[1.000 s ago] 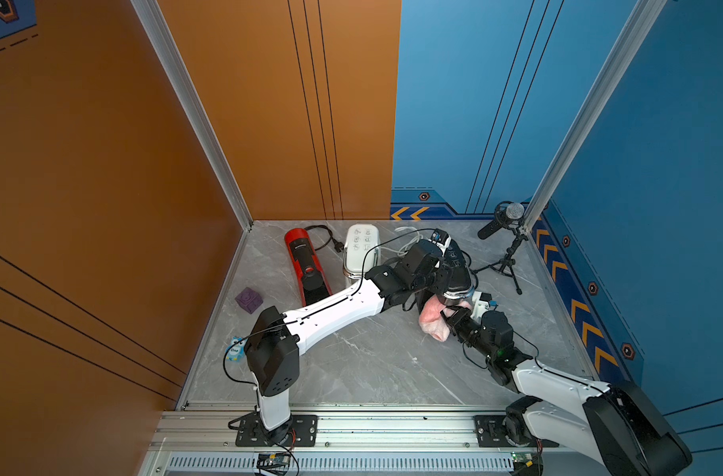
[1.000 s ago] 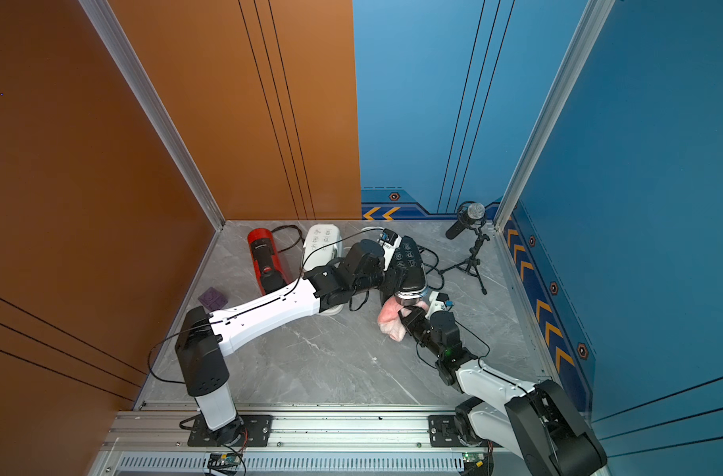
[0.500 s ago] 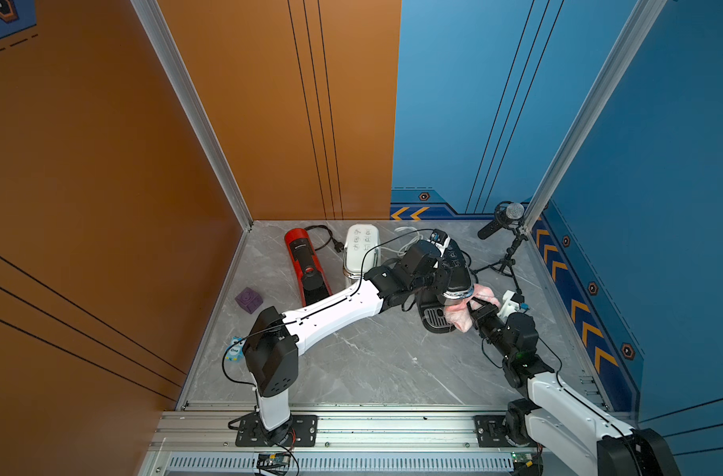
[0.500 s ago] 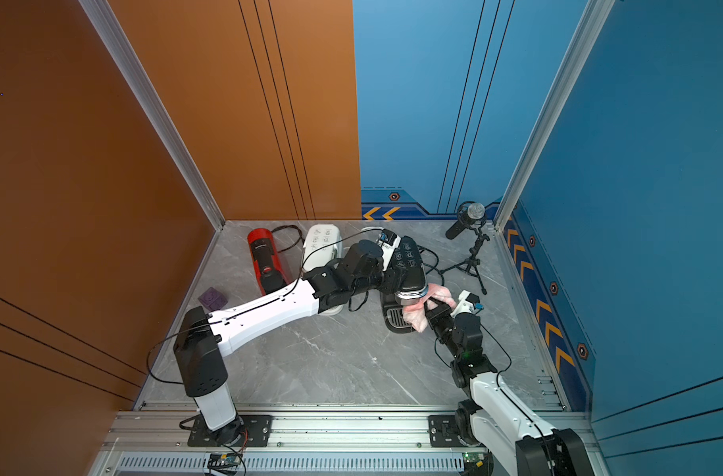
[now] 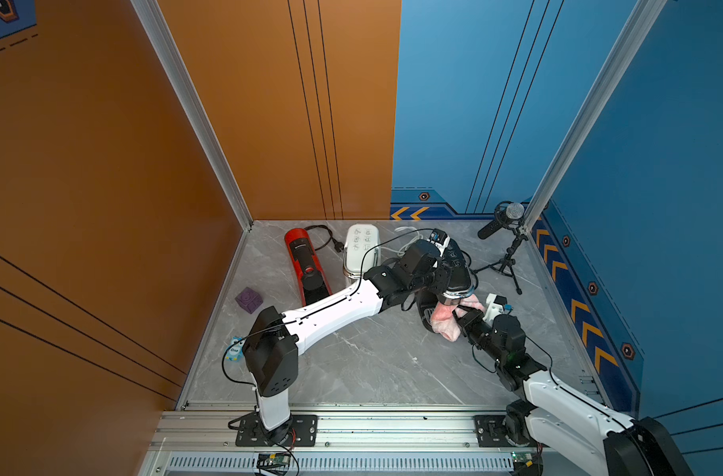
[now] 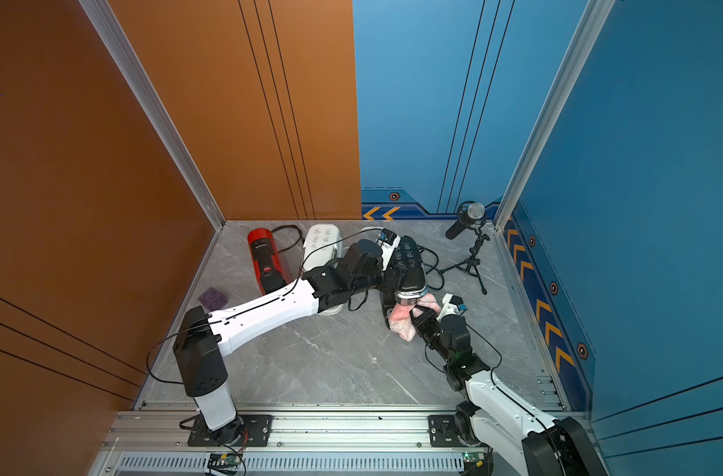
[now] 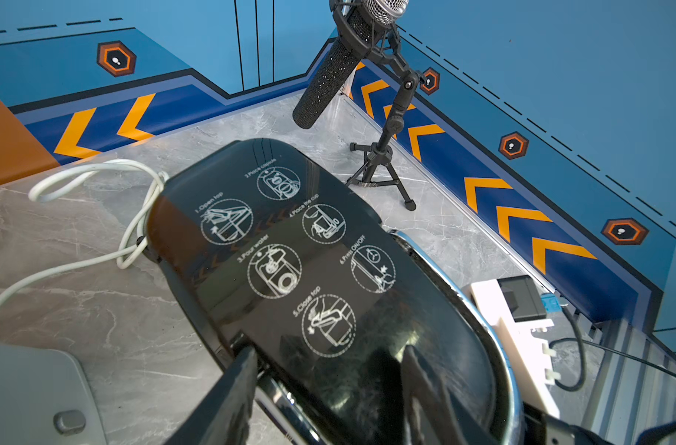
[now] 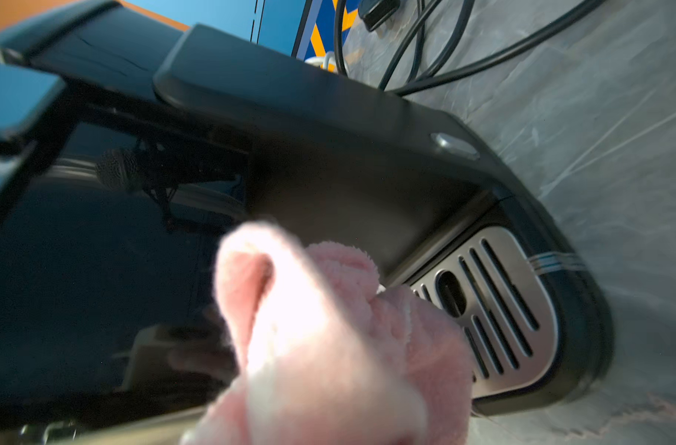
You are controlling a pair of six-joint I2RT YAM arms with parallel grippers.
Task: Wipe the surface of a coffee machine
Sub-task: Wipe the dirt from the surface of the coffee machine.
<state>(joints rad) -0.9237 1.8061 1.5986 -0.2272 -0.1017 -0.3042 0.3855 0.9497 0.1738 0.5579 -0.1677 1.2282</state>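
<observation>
Coffee machine: the black coffee machine [image 5: 454, 263] stands toward 1 o'clock from the middle of the table [image 5: 351, 371], its glossy top printed with instruction pictures.
Cloth: a pink cloth [image 5: 446, 321] is bunched against the machine's front at its 6 o'clock, under the overhanging head and next to the drip grille [image 8: 494, 308].
Right gripper: the right gripper [image 5: 459, 319] is clenched on the cloth, reaching in from 5 o'clock.
Left gripper: the left gripper [image 5: 442, 282] comes in from 9 o'clock with its fingers astride the head, part open and not gripping it.
Neighbours: a white machine [image 5: 360, 247] sits at 9 o'clock, and a microphone stand [image 5: 504, 247] at 2 o'clock.
Risk: a hard stroke could shove the machine toward the microphone stand if the bracing hold slips. The loose cloth could also snag on the grille slots and pull free.
</observation>
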